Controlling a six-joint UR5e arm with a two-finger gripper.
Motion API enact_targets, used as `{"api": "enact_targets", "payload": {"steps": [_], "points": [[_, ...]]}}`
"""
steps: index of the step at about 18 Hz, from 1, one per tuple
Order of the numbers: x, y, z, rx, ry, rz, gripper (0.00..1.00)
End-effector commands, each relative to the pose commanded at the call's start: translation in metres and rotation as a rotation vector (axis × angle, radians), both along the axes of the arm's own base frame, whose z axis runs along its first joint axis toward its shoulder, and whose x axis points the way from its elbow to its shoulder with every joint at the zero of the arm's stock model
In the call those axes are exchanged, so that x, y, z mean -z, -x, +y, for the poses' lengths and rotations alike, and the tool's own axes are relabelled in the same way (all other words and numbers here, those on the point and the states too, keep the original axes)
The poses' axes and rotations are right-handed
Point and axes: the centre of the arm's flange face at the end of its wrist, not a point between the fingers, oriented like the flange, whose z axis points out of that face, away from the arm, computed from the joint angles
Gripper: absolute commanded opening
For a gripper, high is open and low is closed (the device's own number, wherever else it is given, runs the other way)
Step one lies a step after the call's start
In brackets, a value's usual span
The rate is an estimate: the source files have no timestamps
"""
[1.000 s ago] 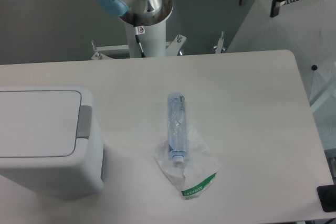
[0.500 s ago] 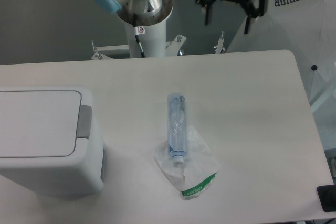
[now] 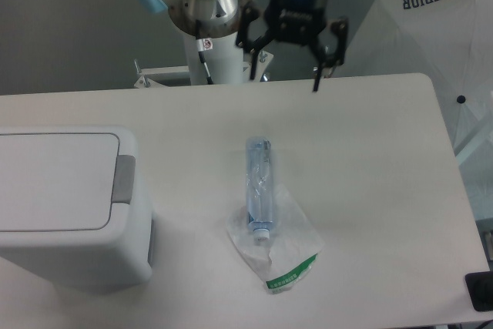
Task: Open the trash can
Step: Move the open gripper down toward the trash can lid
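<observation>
Camera view showing trash can sitting at left edge of bench, lid lying flat, shut. Likely handling: rigid hollow plastic, light but bulky, smooth and slippery; no gripping, pressing darker grey push tab on lid's right edge looking best. Looking boxy, light grey-white, rounded corners. End effector hovering well right of trash can, beyond bench's far edge, fingers spreading wide, grasping nothing. Bottle lying on plastic bag, right of trash can.

Bare tabletop separates the hand from the trash can; the bottle lies aside
</observation>
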Motion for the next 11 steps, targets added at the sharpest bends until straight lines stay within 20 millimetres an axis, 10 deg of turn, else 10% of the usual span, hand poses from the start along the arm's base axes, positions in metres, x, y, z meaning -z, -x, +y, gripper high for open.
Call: {"api": "enact_targets", "payload": {"steps": [11], "points": [[0.020, -0.029, 0.079, -0.028, -0.037, -0.100, 1.00]]}}
